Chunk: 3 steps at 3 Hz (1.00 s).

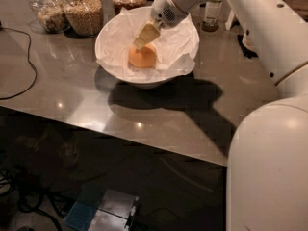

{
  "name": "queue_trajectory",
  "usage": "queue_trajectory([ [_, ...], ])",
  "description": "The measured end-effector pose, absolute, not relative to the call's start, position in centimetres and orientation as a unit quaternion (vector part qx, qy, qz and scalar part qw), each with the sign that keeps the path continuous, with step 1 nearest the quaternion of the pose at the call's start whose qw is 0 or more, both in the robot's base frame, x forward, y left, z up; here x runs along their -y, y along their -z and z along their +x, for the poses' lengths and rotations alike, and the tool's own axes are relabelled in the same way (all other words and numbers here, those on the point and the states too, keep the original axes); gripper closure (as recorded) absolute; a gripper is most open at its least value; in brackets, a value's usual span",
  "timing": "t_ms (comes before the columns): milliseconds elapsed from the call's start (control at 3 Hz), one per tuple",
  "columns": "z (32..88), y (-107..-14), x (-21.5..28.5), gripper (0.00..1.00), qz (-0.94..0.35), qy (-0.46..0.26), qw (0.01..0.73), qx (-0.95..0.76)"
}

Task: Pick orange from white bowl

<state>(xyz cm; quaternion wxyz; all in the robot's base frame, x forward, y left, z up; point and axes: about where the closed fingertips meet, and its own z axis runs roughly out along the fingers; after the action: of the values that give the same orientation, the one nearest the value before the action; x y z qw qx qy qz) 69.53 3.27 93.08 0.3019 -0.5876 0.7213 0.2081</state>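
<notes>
Grey tabletop, upper centre: the white bowl holds the orange; the gripper hangs just above, whether open or closed I cannot tell.

Bowl: on the table, toward its far edge.
Orange: in the bowl, on the paper, near the middle.
Gripper: inside the bowl's rim, just over the orange's far side, reaching in from the far right.
Jars: behind the bowl, far left.
Bottle: behind the bowl, to the right.

Glass jars, black cable on grey table.
</notes>
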Motion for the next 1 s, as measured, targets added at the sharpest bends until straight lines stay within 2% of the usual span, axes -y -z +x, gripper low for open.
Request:
queue_trajectory([
  [333,70.4,-91.9,-4.6,0.44,-0.593,-0.213,0.295,-0.718],
  [667,70.8,-91.5,-5.0,0.26,-0.592,-0.21,0.294,-0.72],
  [1000,71.1,-90.9,-4.4,0.32,-0.578,-0.205,0.296,-0.732],
])
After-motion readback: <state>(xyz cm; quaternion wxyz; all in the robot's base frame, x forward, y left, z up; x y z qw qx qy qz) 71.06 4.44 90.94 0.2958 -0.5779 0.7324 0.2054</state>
